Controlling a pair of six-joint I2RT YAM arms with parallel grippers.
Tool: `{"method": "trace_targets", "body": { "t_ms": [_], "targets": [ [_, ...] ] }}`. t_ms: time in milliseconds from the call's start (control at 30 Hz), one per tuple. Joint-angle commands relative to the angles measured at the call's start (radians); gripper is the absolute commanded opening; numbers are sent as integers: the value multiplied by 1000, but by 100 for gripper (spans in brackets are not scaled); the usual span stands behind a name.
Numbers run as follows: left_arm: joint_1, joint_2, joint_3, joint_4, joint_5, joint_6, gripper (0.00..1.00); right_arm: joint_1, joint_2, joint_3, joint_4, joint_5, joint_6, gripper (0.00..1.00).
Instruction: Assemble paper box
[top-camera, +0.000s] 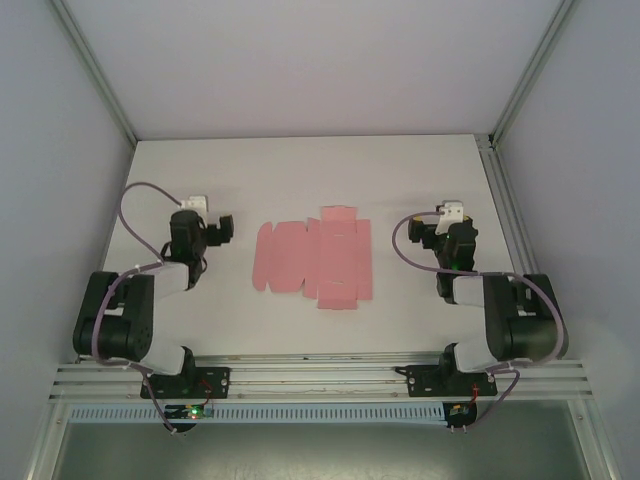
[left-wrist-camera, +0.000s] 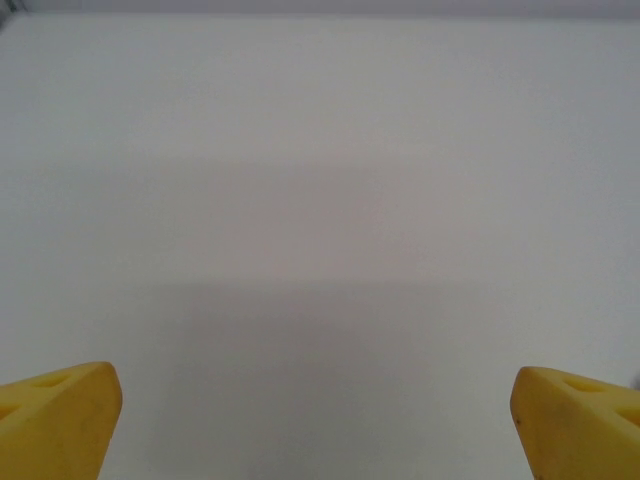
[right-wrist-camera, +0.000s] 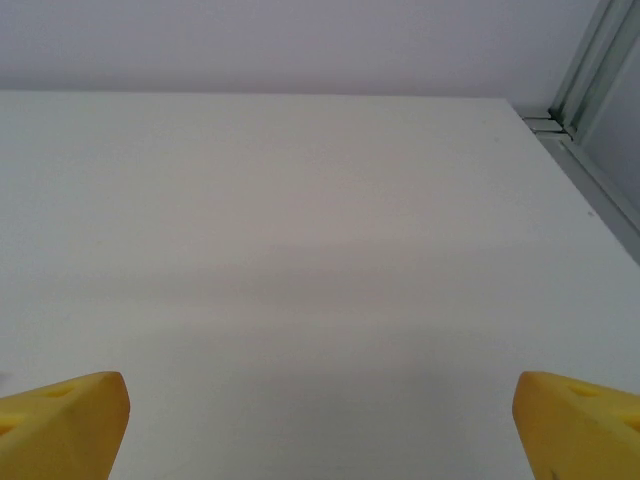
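While both arms sit folded at the near edge, the paper box lies flat and unfolded mid-table, approx. centred btwn them in top view. It's a pink die-cut sheet.

Sheet detail:
- One flap sticks out at 12 o'clock and another at 6 o'clock, both on its R half.
- Scalloped tabs run along the 9 o'clock edge.
- Crease lines are visible across the panels.
- It rests on the white surface and touches neither arm.

L arm: elbow tucked near the base. Its wrist end is at 9 o'clock of the sheet, near it but apart.

R arm: mirror pose. Its wrist end is at 3 o'clock of the sheet, also apart.

L gripper, wrist cam: yellow L fingers sit at the 7 and 5 o'clock corners of the view. Jaws are wide apart w/ bare white table btwn them.

R gripper, wrist cam: same. Yellow R fingers are at 7 and 5 o'clock, spread wide over bare table.

Alu frame post is at approx. 1 o'clock in the R wrist view, along the table's edge. Grey wall is at 12 o'clock there.

Alu rail runs across 6 o'clock in top view, w/ both arm bases on it.
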Motion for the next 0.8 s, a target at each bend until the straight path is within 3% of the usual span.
{"method": "trace_targets", "body": {
  "t_ms": [0,100,200,300,367,467,600,767],
  "targets": [
    [19,-89,111,-305,-5,-91,100,53,-87,152,-337,85,43,98],
    [17,-131,146,-437,106,-212,100,127,-78,322,-680,126,129,93],
    [7,-171,148,-502,246,-319,100,182,-20,464,-951,47,264,87],
    [-4,-187,145,-564,292,-421,100,220,75,523,-986,-142,364,76],
    [-12,-170,159,-614,336,-442,100,268,151,554,-970,-242,400,73],
    [-33,-111,203,-702,368,-453,100,357,267,635,-988,-318,391,66],
    [-48,-26,241,-753,446,-431,100,399,386,710,-1031,-287,415,61],
    [-56,53,243,-698,620,-439,100,393,459,715,-1064,-202,430,59]
  ]
}}
